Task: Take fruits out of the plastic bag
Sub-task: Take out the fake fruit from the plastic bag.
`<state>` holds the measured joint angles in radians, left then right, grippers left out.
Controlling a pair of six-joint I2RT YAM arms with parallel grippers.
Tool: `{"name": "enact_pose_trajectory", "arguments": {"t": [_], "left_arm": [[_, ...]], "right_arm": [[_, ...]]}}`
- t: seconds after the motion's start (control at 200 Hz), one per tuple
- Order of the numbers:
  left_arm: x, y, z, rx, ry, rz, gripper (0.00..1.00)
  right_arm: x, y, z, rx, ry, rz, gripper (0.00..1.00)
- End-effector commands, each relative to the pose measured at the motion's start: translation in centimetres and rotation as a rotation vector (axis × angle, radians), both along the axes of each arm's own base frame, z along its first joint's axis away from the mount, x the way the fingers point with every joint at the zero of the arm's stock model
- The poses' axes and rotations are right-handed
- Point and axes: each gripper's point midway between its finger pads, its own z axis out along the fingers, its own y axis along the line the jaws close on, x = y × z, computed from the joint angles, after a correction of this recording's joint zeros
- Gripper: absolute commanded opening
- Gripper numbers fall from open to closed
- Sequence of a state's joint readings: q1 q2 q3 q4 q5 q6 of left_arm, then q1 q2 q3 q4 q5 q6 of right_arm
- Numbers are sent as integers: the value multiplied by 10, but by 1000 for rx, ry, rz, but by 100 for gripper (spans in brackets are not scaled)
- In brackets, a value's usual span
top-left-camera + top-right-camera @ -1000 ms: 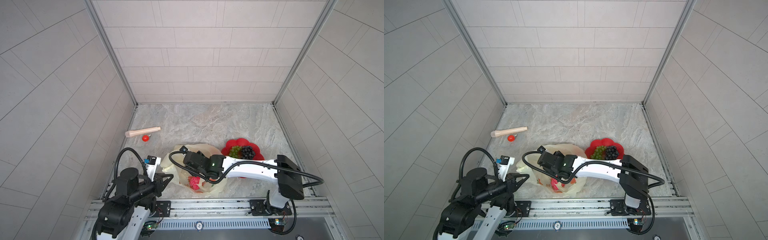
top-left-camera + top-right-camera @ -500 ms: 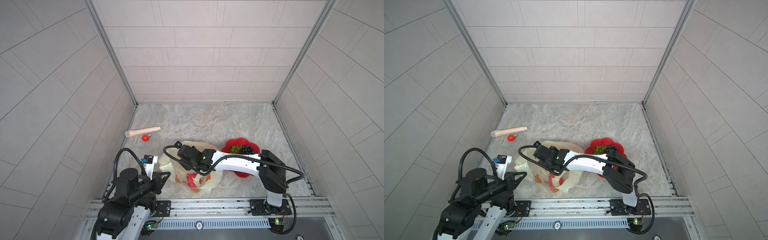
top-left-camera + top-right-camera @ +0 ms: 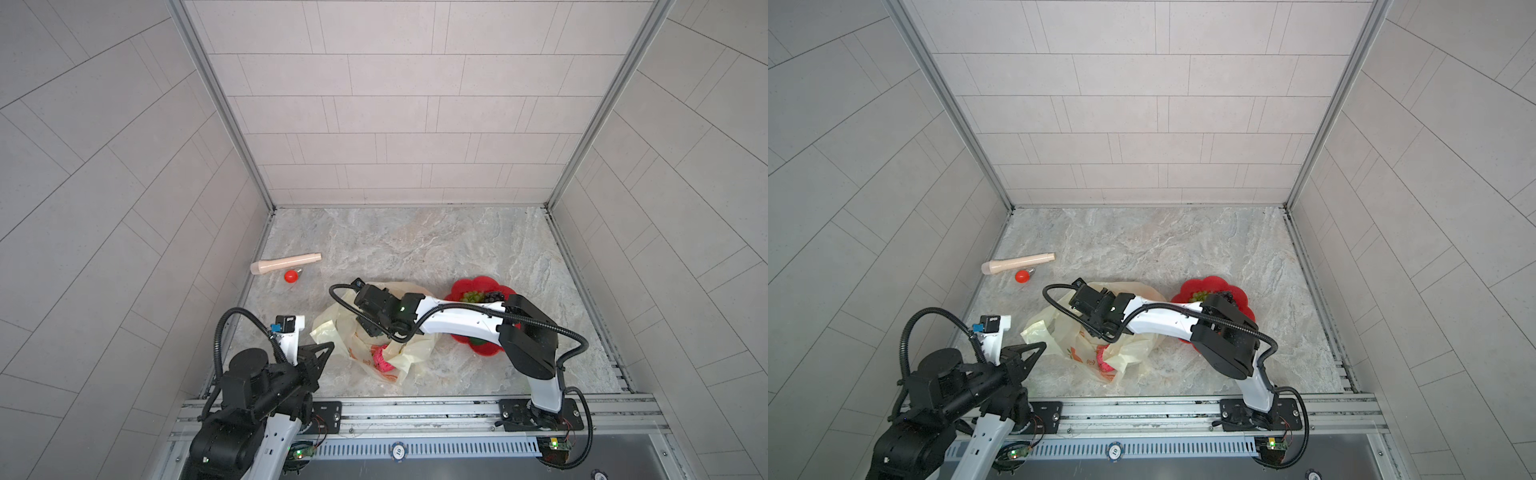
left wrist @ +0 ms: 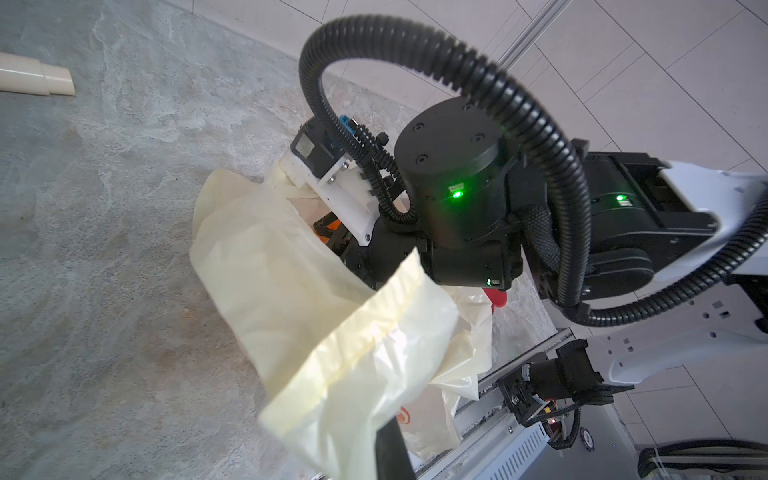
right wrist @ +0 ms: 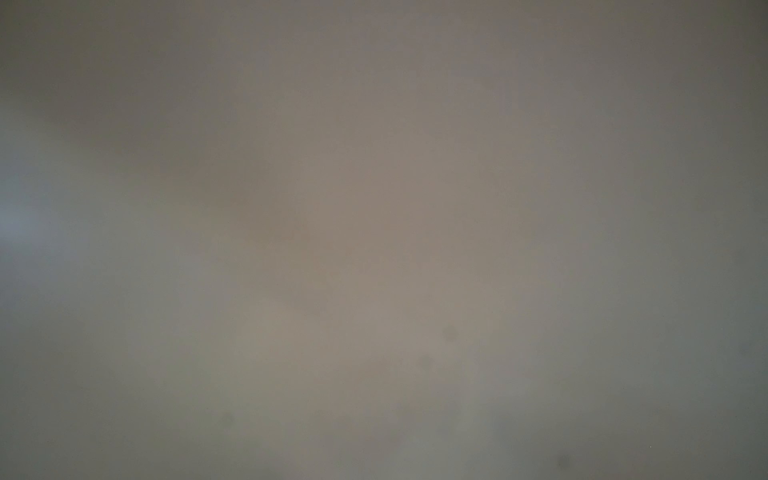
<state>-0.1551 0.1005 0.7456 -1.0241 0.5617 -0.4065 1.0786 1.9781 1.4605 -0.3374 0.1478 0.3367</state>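
The plastic bag (image 3: 409,353) lies crumpled and pale yellow near the front of the marble floor. My left gripper (image 3: 328,345) is shut on the bag's left edge; in the left wrist view one dark finger (image 4: 392,453) pinches the bag (image 4: 332,291). My right gripper (image 3: 376,332) reaches down into the bag's mouth, its jaws hidden by plastic. The right wrist view is only a grey blur. A pink wrinkly fruit (image 3: 381,360) shows through the bag. Green grapes (image 3: 471,296) and dark purple grapes (image 3: 494,296) rest on the red plate (image 3: 478,284).
A pale wooden cylinder (image 3: 286,264) and a small red ball (image 3: 291,275) lie at the left near the wall. The right arm's forearm (image 3: 461,322) crosses over the plate. A metal rail (image 3: 415,409) runs along the front edge.
The right arm's elbow has swung left over the plate and its gripper has gone deeper into the bag. The bag has bunched up and shifted. The left gripper keeps its hold.
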Motion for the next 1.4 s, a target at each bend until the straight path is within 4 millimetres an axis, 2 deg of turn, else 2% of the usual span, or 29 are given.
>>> {"name": "enact_pose_trajectory", "arguments": {"t": [0.0,0.365,0.665,0.981,1.396], "left_arm": [[5,-4,3,-6,0,-14,4],[7,-4,3,-11,0,-9,4],[7,-4,2,-11,1,-10,4],[8,-4,1,-13,10,-6,4],[8,-4,3,-14,1,-7,4]], "right_arm": [[14,5,5,25,-29,-32,73],[28,14,-7,34,-34,-53,75],[38,10,-22,47,-31,-78,74],[39,32,-22,177,-75,-11,74],[43,54,-28,244,-113,56,75]]}}
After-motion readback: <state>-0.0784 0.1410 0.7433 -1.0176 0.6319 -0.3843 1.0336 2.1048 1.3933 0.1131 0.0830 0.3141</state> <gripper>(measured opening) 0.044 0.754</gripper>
